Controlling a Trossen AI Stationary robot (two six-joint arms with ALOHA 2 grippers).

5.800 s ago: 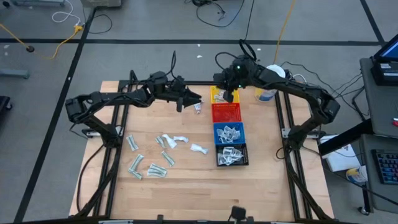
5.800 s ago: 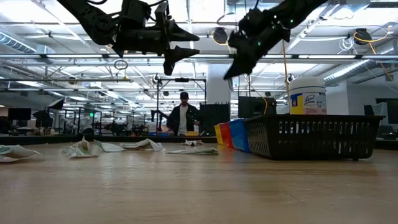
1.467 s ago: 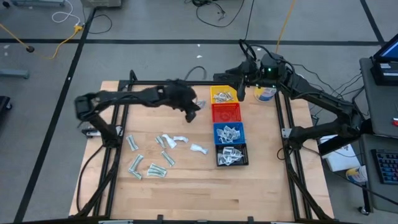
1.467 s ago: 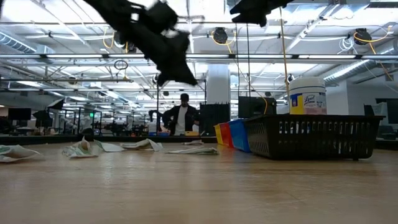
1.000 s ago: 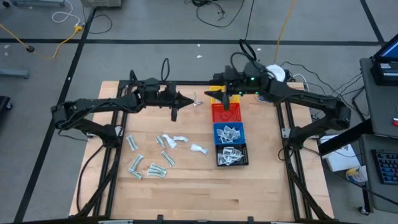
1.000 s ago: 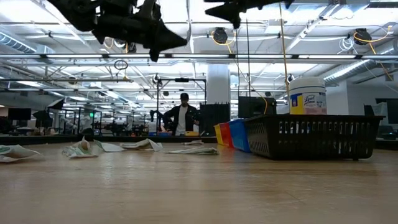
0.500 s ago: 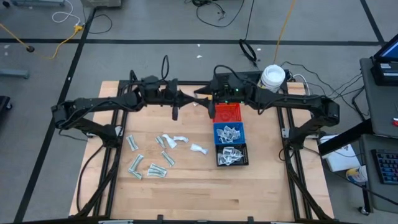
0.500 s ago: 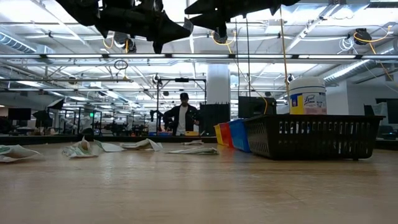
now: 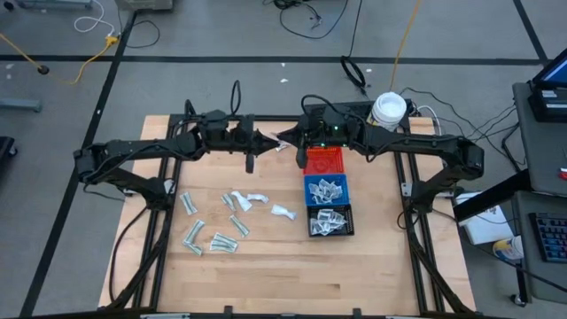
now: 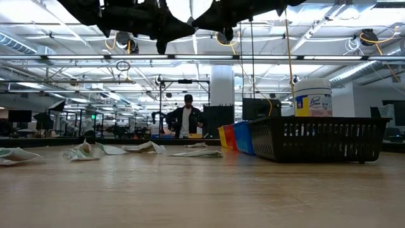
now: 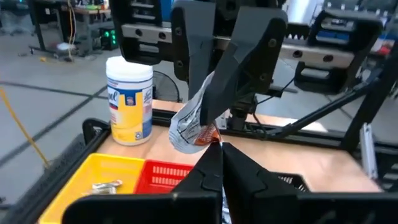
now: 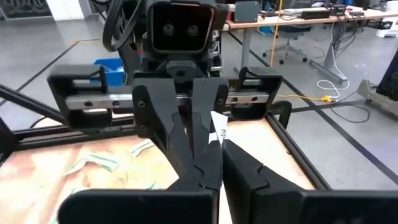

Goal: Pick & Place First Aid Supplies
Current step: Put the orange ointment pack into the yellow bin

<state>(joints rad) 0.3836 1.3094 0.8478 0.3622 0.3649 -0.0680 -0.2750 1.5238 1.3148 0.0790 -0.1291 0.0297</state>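
Note:
A white and silver packet [image 11: 188,126], one of the first aid supplies, hangs high above the table's far middle, left of the yellow bin [image 11: 102,174]. My left gripper [image 9: 268,142] and my right gripper [image 9: 285,139] meet tip to tip there, both shut on it. In the right wrist view the packet [image 12: 219,127] shows white between the two pairs of fingers. Several more packets [image 9: 226,217] lie flat on the wood at the left middle. Others fill the blue bin [image 9: 326,189] and the black bin [image 9: 330,220]. My left gripper pinches the packet's lower end [image 11: 210,140] between its two fingertips. The fingers lie about level and come from the table's left. The packet is lifted clear of the table. My right gripper pinches the packet's other end [image 12: 217,138] between its two fingers [image 11: 236,87]. It comes about level from the table's right, facing my left gripper. The packet stands between the two grippers, crumpled, far above the wood.
Yellow, red [image 9: 323,159], blue and black bins stand in a row from far to near at the table's right middle. A white jar with a yellow label [image 11: 129,99] stands at the far right corner. A person [image 10: 186,120] stands in the room beyond the table.
My right gripper has come from above the yellow bin toward the table's left and higher, up to my left gripper, and has shut on the packet that my left gripper holds. The packet has been picked up off the table.

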